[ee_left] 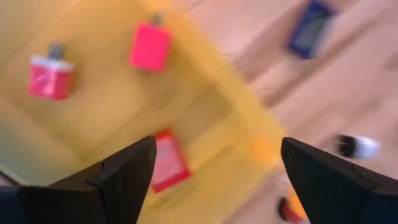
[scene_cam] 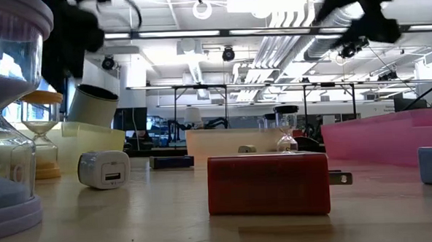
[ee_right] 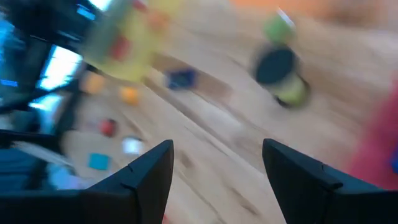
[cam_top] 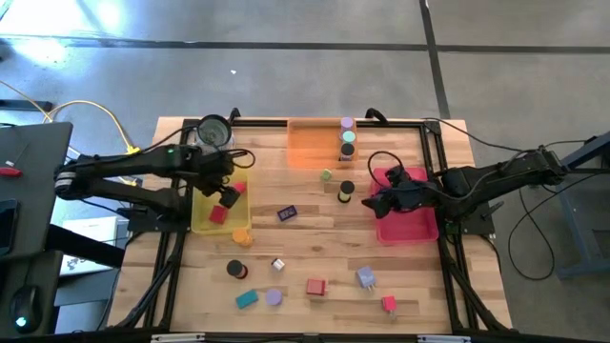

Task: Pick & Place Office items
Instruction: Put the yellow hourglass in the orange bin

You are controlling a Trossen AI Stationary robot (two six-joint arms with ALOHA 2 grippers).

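Office items lie scattered over the wooden table point(cam_top: 315, 250). High view: left gripper point(cam_top: 227, 184) hangs over the yellow tray point(cam_top: 201, 219) at the table's left, and a red block point(cam_top: 218, 215) lies in that tray near it. Right gripper point(cam_top: 379, 202) sits at the left edge of the pink tray point(cam_top: 419, 229), on the right. An orange tray point(cam_top: 313, 148) stands at the far edge, a glass jar point(cam_top: 213, 131) at the far left corner. Loose near the middle: a dark-blue block point(cam_top: 287, 213) and a black-topped cylinder point(cam_top: 345, 191); along the near edge, a teal block point(cam_top: 247, 299), another red block point(cam_top: 315, 286), a lavender block point(cam_top: 366, 277). Low view: a red block point(scene_cam: 268, 184) lies closest, a white piece point(scene_cam: 104, 169) to its left; both arms are dark shapes overhead. Left wrist view: the left gripper's fingers point(ee_left: 121, 177) stand wide apart, released, nothing between them; three red blocks point(ee_left: 150, 47) lie in the yellow tray below. Right wrist view: the right gripper's fingers point(ee_right: 149, 174) are parted and empty above bare wood; the black-topped cylinder lies beyond them.
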